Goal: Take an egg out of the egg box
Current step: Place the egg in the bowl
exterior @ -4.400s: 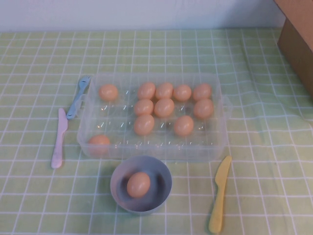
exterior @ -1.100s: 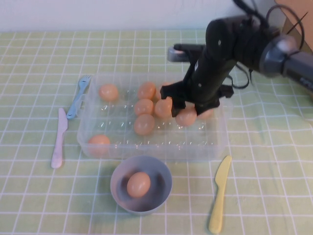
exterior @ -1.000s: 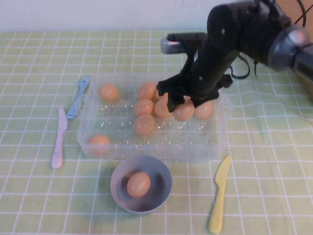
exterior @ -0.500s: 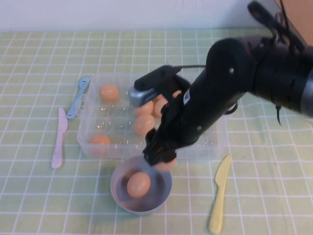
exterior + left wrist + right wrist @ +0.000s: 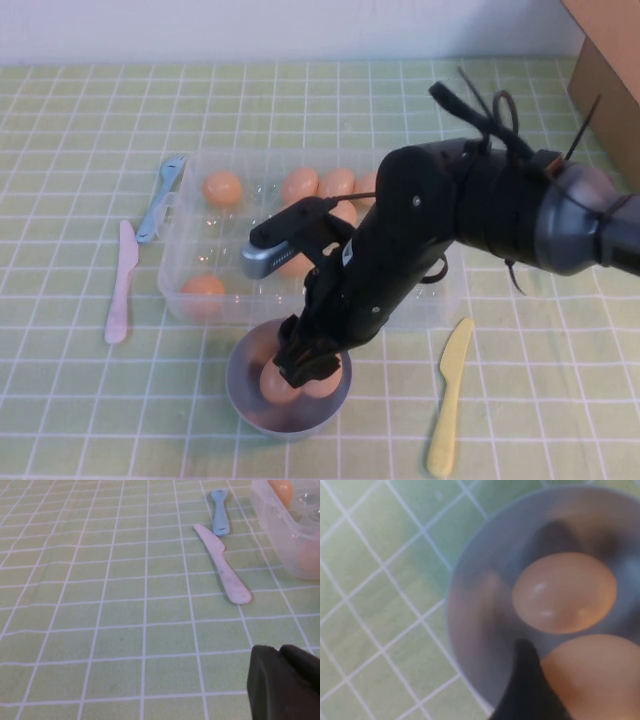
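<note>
Right gripper point(image 5: 308, 372) lowered egg point(image 5: 590, 677) into bowl point(image 5: 245, 410), left gripper point(image 5: 285, 687) seemingly parked

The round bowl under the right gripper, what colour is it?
Grey-blue; the round bowl shows best in the right wrist view, beneath the right gripper.

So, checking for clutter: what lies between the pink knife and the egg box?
The blue fork: in the high view the pink knife lies just left of the egg box, the fork between its upper end and the box; the left wrist view agrees.
</note>
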